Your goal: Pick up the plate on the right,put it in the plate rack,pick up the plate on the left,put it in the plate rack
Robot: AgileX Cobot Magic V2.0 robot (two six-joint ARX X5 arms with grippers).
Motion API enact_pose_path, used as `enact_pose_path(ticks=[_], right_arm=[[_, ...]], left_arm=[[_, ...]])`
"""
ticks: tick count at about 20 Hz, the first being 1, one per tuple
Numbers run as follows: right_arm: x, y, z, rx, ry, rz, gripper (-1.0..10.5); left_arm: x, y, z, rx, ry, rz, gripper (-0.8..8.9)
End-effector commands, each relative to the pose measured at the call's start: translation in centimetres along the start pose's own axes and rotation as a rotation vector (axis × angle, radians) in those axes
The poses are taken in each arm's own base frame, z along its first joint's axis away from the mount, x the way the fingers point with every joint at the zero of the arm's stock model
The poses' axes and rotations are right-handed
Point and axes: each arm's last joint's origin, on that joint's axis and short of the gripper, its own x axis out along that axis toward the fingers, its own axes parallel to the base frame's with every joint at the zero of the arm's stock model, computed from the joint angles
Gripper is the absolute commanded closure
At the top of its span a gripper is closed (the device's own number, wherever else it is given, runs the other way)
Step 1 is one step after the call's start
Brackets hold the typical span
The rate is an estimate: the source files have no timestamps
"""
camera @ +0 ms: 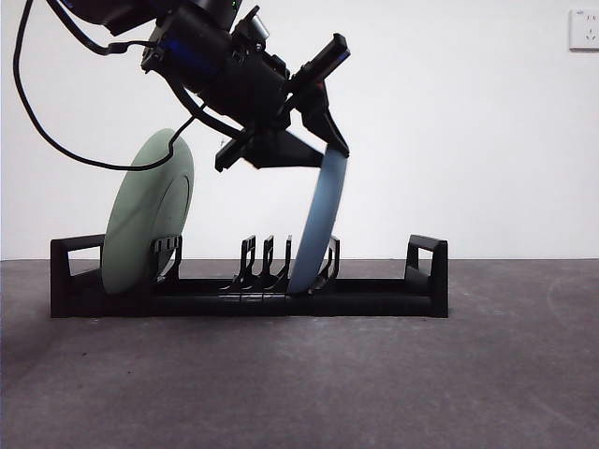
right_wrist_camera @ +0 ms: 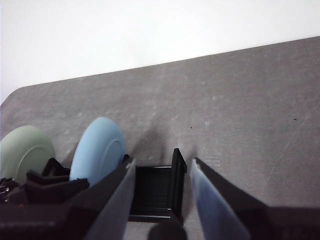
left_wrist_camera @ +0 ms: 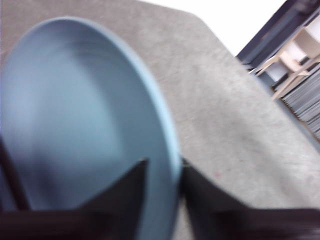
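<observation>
The long black plate rack (camera: 374,297) stands across the table. A pale green plate (camera: 148,215) leans upright in its left end. A light blue plate (camera: 318,224) stands tilted with its lower edge between the middle dividers. My left gripper (camera: 329,140) comes down from the upper left and is shut on the blue plate's top rim. In the left wrist view the blue plate (left_wrist_camera: 75,125) fills the left half of the picture, its rim pinched by the left gripper (left_wrist_camera: 164,167). My right gripper (right_wrist_camera: 162,167) is open, apart from the rack's boxy end (right_wrist_camera: 155,192), with the blue plate (right_wrist_camera: 97,150) and green plate (right_wrist_camera: 25,150) beyond.
The rack rests on a dark grey table (camera: 468,374) in front of a white wall with a socket (camera: 583,28). A black cable (camera: 37,122) loops down from the left arm. Past the table's edge stand pale furniture legs (left_wrist_camera: 290,65).
</observation>
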Motion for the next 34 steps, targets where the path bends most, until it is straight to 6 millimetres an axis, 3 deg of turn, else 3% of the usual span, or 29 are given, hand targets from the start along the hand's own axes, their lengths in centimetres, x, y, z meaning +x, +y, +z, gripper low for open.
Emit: enact_pose_path(ticks=[1, 8, 13, 18, 20, 21, 23, 28, 31, 34], right_arm=[[0.0, 0.0, 0.0, 0.006, -0.001, 0.001, 7.6], [0.0, 0.0, -0.4, -0.026, 0.043, 0.031, 7.6], [-0.1, 0.3, -1.2, -0.086, 0.135, 0.146, 7.6], [-0.3, 0.1, -2.2, -0.158, 0.238, 0.142, 7.6], [-0.4, 0.0, -2.6, -0.181, 0.28, 0.142, 7.8], [-0.4, 0.0, -2.7, -0.192, 0.289, 0.143, 8.3], [-0.4, 0.0, -2.8, -0.196, 0.292, 0.142, 9.6], [-0.9, 0.1, -2.3, -0.213, 0.227, 0.137, 9.6], [-2.4, 0.2, -2.2, -0.237, 0.116, 0.083, 9.6], [-4.1, 0.1, -3.4, -0.239, -0.018, 0.073, 9.6]], left_arm=[[0.3, 0.0, -0.5, 0.003, 0.038, -0.042, 4.87], [-1.7, -1.7, 0.9, 0.044, 0.026, -0.16, 4.62], [-6.2, -4.1, 3.2, 0.22, -0.054, -0.18, 4.63], [-12.6, -6.2, 4.8, 0.404, -0.129, -0.077, 4.69], [-15.5, -6.5, 4.8, 0.481, -0.127, 0.052, 4.79], [-17.1, -6.7, 4.7, 0.506, -0.127, 0.115, 5.41], [-19.9, -6.7, 4.3, 0.559, -0.106, 0.238, 8.15], [-23.6, -5.3, 3.5, 0.571, -0.013, 0.431, 8.21], [-24.8, -4.7, 3.0, 0.553, -0.006, 0.467, 8.21], [-25.8, -4.2, 1.5, 0.557, -0.081, 0.463, 8.21]])
